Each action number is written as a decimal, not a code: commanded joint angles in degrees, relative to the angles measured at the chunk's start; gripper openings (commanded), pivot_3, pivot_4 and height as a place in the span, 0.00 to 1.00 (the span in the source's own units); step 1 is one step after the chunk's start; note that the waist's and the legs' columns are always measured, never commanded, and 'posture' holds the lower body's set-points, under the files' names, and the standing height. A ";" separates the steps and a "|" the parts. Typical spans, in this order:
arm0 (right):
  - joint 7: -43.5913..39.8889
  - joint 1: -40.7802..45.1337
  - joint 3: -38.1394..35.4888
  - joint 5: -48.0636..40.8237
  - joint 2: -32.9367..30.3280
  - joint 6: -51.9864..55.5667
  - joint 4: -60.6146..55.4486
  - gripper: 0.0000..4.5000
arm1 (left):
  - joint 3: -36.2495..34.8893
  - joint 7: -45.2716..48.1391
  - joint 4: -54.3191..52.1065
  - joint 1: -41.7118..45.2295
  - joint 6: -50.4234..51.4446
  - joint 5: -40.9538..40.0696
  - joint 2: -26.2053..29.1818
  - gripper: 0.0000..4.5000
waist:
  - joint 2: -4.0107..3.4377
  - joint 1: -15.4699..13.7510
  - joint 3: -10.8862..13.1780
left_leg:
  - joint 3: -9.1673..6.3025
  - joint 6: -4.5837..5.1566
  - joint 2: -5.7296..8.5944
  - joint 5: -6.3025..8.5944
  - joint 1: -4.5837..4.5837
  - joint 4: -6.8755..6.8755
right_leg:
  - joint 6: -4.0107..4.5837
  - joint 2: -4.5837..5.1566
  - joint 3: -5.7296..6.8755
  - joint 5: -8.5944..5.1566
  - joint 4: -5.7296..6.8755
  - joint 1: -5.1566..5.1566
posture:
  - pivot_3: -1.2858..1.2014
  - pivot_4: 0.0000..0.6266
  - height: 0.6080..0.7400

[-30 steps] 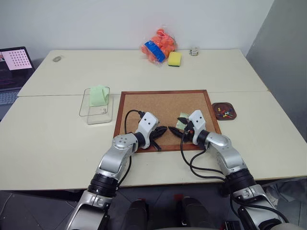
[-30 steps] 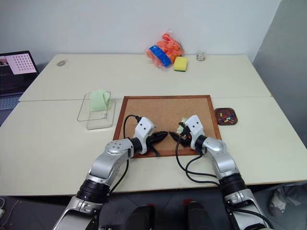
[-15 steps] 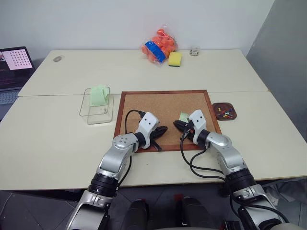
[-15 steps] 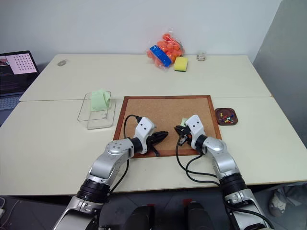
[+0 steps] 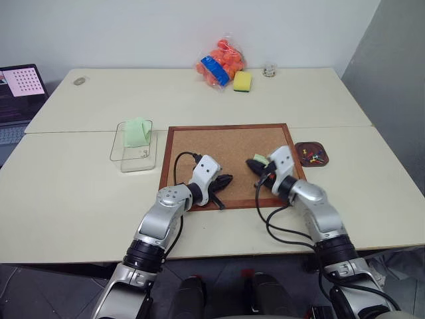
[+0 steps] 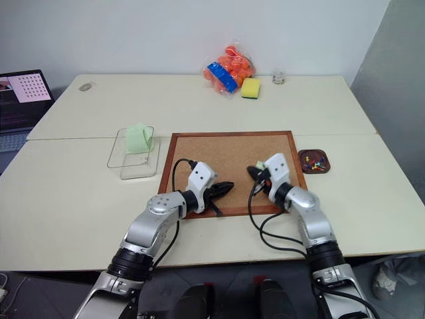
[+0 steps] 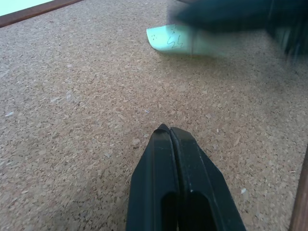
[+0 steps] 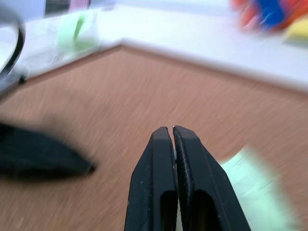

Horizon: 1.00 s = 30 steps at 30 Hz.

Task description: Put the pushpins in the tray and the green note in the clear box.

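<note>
We see right gripper [image 5: 255, 163] pinching small pale green square paper note [image 5: 261, 159] above wood-framed cork board [image 5: 226, 143]. Left gripper [image 7: 166, 131] closed empty over cork. Another green note in clear plastic box [image 5: 123, 157].

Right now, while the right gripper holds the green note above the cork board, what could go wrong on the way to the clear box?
1. The right gripper seems to pinch the green note only near an edge, so it may slip out.
2. The clear box is far to the left, and the shut left gripper lies between, so the arms could collide.
</note>
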State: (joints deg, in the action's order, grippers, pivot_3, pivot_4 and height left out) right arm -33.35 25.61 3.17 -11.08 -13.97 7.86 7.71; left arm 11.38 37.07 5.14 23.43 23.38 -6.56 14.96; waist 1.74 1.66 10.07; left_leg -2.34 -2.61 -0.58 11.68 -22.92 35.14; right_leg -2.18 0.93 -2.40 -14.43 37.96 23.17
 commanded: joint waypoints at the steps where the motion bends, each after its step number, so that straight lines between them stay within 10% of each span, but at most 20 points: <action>1: -0.68 0.20 -0.71 -2.07 -0.96 2.18 -6.83 0.01 | 0.82 0.18 0.65 -0.44 0.35 0.04 -0.42 0.00 | 0.00 0.04 0.00 | 0.00 0.00 0.00 0.00 0.00 0.00 | -0.01 0.00 0.00 -0.01 0.01 0.00 | 0.52 0.24 1.00; 10: 1.96 2.11 -3.56 -7.18 -0.63 12.46 -10.90 0.00 | -4.84 0.88 -1.61 1.67 1.39 -8.73 -6.17 0.11 | 0.00 -0.09 0.01 | 0.01 0.00 0.01 0.00 -0.03 0.01 | 0.01 0.02 0.00 0.00 0.01 0.00 | 0.52 0.24 1.00; 30: -20.45 -4.32 4.39 -4.76 -16.95 3.16 -22.24 0.00 | -29.83 -5.97 8.20 12.95 45.78 -47.74 -10.23 0.98 | 0.06 0.22 0.05 | -0.04 0.00 -0.01 0.00 -0.06 0.02 | -0.11 -0.10 0.04 -0.07 -0.05 0.02 | 0.52 0.24 1.00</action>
State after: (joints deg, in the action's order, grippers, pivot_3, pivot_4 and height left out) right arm -51.04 21.09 6.50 -16.92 -29.79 15.62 -11.76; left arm -16.30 32.87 11.38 35.40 63.78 -49.99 5.41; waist 1.81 1.88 10.13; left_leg -2.38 -2.61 -0.59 11.69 -22.98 35.17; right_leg -2.29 0.82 -2.35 -14.50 37.91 23.19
